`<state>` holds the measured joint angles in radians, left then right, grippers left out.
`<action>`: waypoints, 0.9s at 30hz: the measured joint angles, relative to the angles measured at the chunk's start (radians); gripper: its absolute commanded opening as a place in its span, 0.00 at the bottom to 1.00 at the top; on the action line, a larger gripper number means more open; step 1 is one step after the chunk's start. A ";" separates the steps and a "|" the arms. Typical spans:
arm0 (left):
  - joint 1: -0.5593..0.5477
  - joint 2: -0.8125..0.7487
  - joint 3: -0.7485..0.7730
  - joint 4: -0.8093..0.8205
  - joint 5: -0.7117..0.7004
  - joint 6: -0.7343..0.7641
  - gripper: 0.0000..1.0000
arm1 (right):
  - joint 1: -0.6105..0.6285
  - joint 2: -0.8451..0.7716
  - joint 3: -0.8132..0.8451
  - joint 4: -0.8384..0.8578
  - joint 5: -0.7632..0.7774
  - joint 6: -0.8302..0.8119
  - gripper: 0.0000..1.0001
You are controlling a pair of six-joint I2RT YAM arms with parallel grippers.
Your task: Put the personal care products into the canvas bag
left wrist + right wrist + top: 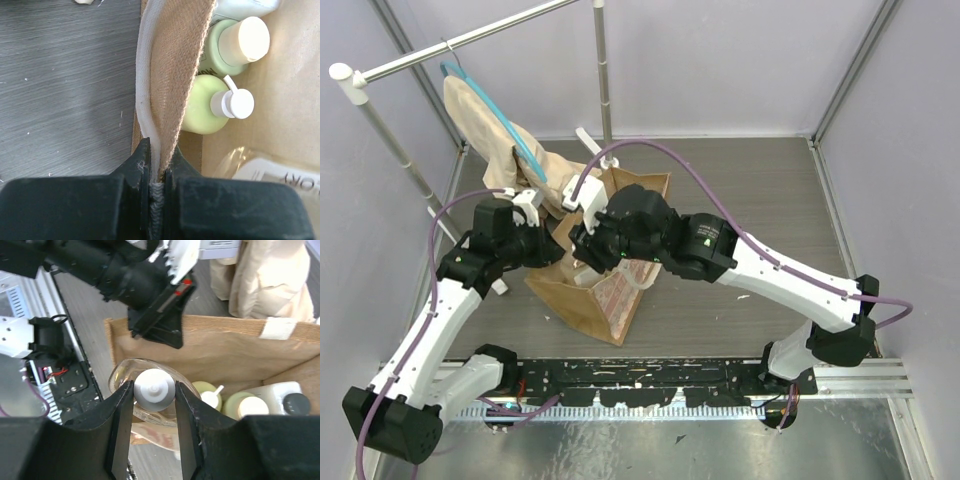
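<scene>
**Last bottle at the bag mouth: lower first, then let go**

My right claw [154, 386] was closed on the squat bottle [150, 415], its two fingers clamped on either side of the white cap, with the clear body hanging below. My left claw [156, 165] was pinched shut on the brown rim of the bag's wall and held that side of the canvas bag [225, 347] up so the mouth stayed open.

To do this step well, I judged that I should keep the rim taut and shift the bottle further inward from the wall. I would then lower it until its base met the bag floor or a free gap, and only then open the fingers. Dropped from height, it could knock over its neighbours.

The bottle sat at the near-left corner of the opening, close to the bag's wall. I could not tell whether its base was below the rim. Beside it in the bag stood the two yellow-green bottles [207, 392] [245, 405] and the white bottle with the black cap [280, 395].
</scene>
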<state>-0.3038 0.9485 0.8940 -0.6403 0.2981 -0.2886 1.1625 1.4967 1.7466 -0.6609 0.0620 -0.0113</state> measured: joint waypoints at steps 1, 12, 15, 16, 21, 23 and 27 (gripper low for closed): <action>0.000 -0.003 0.000 0.000 0.000 0.000 0.00 | 0.019 0.000 0.000 -0.004 0.008 0.008 0.01; 0.000 -0.021 -0.006 -0.002 0.000 0.000 0.00 | 0.071 0.000 0.001 -0.022 0.118 0.033 0.01; 0.000 -0.025 -0.006 -0.006 0.000 -0.001 0.00 | 0.071 0.000 -0.011 -0.014 0.150 0.037 0.00; 0.000 -0.026 -0.006 -0.010 0.000 -0.001 0.00 | 0.071 0.000 -0.023 -0.008 0.158 0.037 0.01; -0.003 -0.032 0.021 -0.039 0.000 -0.001 0.00 | 0.071 0.000 -0.116 0.010 0.177 0.051 0.01; -0.007 -0.037 0.039 -0.058 0.000 0.000 0.00 | 0.071 0.000 -0.138 0.021 0.172 0.064 0.01; -0.009 -0.037 0.066 -0.097 -0.001 0.000 0.00 | 0.071 0.000 -0.183 0.034 0.161 0.090 0.01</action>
<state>-0.3130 0.9112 0.9600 -0.7368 0.2974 -0.2882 1.2335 1.4971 1.5639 -0.6266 0.2230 0.0784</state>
